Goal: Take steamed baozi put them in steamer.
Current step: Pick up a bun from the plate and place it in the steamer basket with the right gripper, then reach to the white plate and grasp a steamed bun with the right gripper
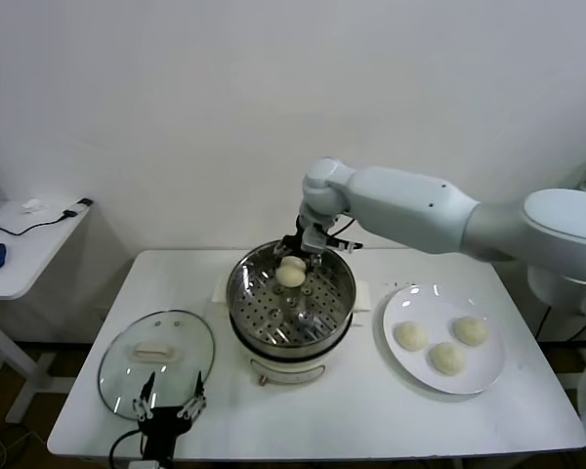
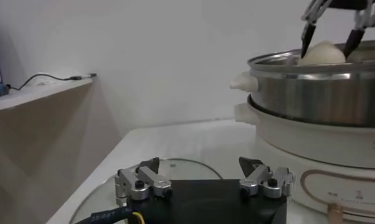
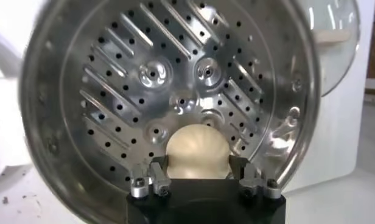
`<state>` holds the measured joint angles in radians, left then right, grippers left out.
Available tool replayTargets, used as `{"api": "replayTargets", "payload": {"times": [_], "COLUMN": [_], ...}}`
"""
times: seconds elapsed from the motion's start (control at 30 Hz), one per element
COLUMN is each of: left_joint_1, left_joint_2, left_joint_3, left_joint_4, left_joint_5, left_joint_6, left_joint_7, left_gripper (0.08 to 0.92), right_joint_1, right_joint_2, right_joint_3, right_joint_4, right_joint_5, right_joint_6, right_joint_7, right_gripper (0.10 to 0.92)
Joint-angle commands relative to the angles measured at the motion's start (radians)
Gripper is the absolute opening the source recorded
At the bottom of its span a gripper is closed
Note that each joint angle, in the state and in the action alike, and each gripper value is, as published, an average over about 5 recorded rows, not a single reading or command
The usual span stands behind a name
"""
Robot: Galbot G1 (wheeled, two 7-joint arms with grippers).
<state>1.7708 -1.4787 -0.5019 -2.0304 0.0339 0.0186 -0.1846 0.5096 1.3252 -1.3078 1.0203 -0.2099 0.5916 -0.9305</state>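
Left end effector [image 1: 167, 404] open, idle; right end effector [image 3: 198, 176] grips baozi [image 3: 196, 152] over steamer [image 3: 84, 73].

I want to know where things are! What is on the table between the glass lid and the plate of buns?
The steamer stands between the glass lid and the plate, seen in the head view.

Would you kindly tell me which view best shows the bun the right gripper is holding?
The right wrist view: the bun fills the gap between the fingers. The head view shows it small over the steamer; the left wrist view shows only its top.
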Motion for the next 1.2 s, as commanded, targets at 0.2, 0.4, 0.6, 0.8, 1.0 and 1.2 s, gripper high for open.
{"api": "replayTargets", "payload": {"times": [0.2, 0.4, 0.6, 0.8, 1.0, 1.2], "left_joint_1": [-0.003, -0.002, -0.001, -0.003, -0.021, -0.029], "left_joint_2": [0.003, 0.003, 0.001, 0.005, 0.010, 0.002], "left_joint_3": [-0.001, -0.001, 0.008, 0.007, 0.003, 0.001], "left_joint_4": [0.000, -0.005, -0.009, -0.010, -0.010, -0.003], "left_joint_5": [-0.004, -0.002, 0.005, 0.004, -0.004, -0.004], "left_joint_6": [-0.003, -0.003, -0.002, -0.016, -0.022, -0.021], "left_joint_7": [-0.001, -0.003, -0.002, -0.008, -0.012, -0.014], "left_gripper": [0.823, 0.823, 0.823, 0.823, 0.823, 0.823], "right_joint_1": [-0.069, 0.055, 0.334, 0.456, 0.415, 0.238], "right_joint_2": [0.079, 0.023, -0.155, -0.434, -0.674, -0.722], "right_joint_3": [0.007, 0.013, -0.113, -0.331, -0.508, -0.442], "right_joint_4": [-0.165, -0.081, 0.039, 0.070, 0.324, 0.456], "right_joint_5": [-0.051, 0.131, 0.628, 0.753, 0.759, 0.811], "right_joint_6": [0.068, 0.043, -0.171, -0.443, -0.722, -0.902], "right_joint_7": [0.007, -0.046, -0.251, -0.253, -0.140, -0.007], "right_gripper": [0.695, 0.812, 0.822, 0.823, 0.823, 0.823]}}
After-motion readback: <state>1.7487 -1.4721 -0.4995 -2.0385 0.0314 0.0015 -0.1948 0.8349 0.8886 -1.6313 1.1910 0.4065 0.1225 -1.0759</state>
